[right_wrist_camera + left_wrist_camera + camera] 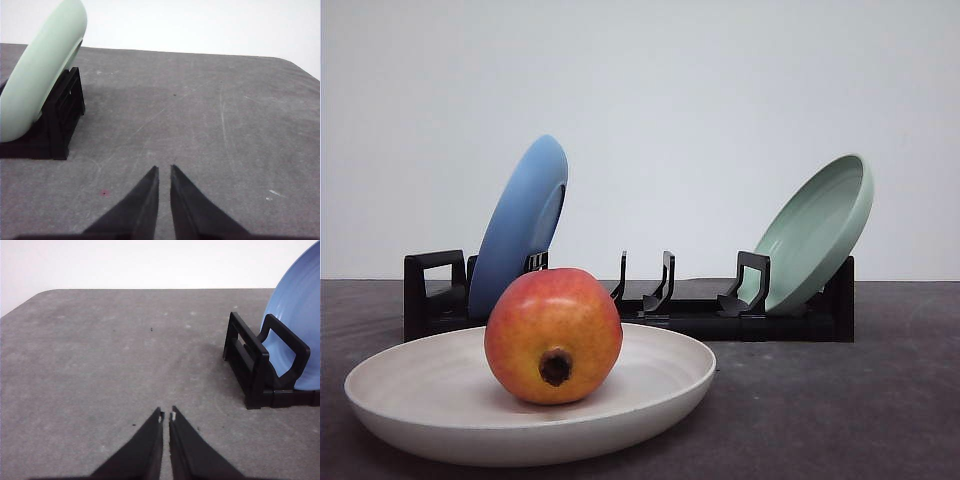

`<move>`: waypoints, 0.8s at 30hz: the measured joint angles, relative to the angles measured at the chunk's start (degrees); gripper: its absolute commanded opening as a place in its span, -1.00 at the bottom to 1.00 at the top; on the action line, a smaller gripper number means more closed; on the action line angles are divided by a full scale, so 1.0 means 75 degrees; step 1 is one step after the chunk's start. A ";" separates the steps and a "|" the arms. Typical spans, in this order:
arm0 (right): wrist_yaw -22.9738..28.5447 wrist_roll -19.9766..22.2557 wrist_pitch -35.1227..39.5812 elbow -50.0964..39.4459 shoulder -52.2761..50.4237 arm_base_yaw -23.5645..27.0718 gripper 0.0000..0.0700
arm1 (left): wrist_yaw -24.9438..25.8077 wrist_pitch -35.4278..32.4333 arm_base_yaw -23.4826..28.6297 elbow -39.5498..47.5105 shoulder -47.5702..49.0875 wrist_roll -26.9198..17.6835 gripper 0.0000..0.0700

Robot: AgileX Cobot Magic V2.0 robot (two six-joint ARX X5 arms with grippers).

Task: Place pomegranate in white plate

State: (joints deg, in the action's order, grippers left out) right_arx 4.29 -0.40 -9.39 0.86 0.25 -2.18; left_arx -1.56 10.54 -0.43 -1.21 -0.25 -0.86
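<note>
The pomegranate point(553, 336), red-orange fading to yellow with its dark calyx facing the camera, rests inside the white plate point(660, 378) at the front left of the grey table. In the left wrist view my left gripper point(166, 416) hovers over bare table with its black fingertips nearly touching and nothing between them. The right wrist view has my right gripper point(164, 170) likewise shut over bare table, holding nothing.
Behind the white plate stands a black dish rack point(690, 315). A blue plate point(520, 222) point(300, 315) leans in its left end and a pale green plate point(820, 228) point(40, 75) in its right end. The middle slots hold nothing.
</note>
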 measured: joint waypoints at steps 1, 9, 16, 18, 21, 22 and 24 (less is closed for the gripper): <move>0.0000 -0.0002 0.0000 0.0000 0.0000 0.0001 -0.89 | 0.0000 0.0001 0.0000 0.0000 0.0000 -0.0004 -1.00; 0.0000 -0.0003 0.0000 0.0000 0.0000 0.0001 -0.89 | 0.0000 0.0001 0.0000 0.0000 0.0000 -0.0080 -1.00; 0.0000 -0.0003 0.0000 0.0000 0.0000 0.0001 -0.89 | 0.0003 0.0002 0.0000 0.0000 0.0000 -0.0106 -1.00; 0.0000 -0.0003 0.0000 0.0000 0.0000 0.0001 -0.89 | 0.0003 0.0001 -0.0002 0.0000 0.0000 -0.0130 -1.00; 0.0000 -0.0003 0.0000 0.0000 0.0000 0.0001 -0.89 | 0.0009 0.0001 -0.0003 0.0000 0.0000 -0.0134 -1.00; 0.0000 -0.0003 0.0000 0.0000 0.0000 0.0001 -0.89 | 0.0009 0.0001 -0.0003 0.0000 0.0000 -0.0130 -1.00; 0.0000 0.0000 0.0000 0.0000 0.0000 0.0001 -0.89 | 0.0009 -0.0001 -0.0003 0.0000 0.0000 -0.0126 -1.00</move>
State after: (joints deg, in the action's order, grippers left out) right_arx 4.29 -0.40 -9.39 0.86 0.25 -2.17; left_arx -1.50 10.53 -0.45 -1.21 -0.25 -1.81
